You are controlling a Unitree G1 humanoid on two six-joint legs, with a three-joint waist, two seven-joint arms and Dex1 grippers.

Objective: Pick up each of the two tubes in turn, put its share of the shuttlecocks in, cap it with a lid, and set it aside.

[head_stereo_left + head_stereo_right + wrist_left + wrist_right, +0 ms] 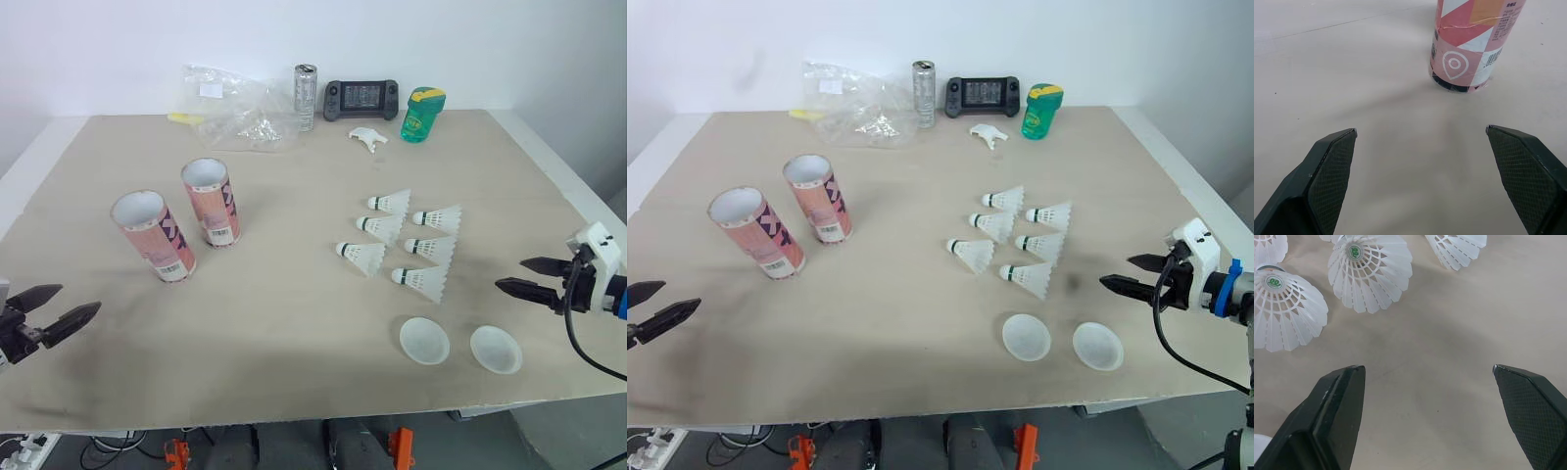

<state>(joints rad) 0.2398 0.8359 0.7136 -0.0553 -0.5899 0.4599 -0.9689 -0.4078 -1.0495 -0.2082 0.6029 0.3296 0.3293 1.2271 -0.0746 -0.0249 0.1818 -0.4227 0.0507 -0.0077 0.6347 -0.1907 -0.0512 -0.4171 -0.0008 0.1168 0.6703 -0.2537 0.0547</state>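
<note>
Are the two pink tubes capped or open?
Open. Both tubes show bare round mouths, and the two white lids lie on the table near the shuttlecocks.

Bright, even light falls on the scene, and the short, soft shadows put its source overhead. The matte table (294, 284) gives back no glare. Ahead of the left gripper (78, 300), the tube (1469, 44) casts only a faint, soft-edged shadow, a dim streak running from its base toward that gripper. Just ahead of the right gripper (1427, 369), the shuttlecocks (1369, 274) lay pale grey shadows close beside themselves. The lids (424, 340) near that gripper show a thin dark rim of shade. Far from both grippers, the can (306, 96) carries a bright highlight, the plastic bag (240, 108) glints, and the wall (118, 39) is evenly lit.
</note>
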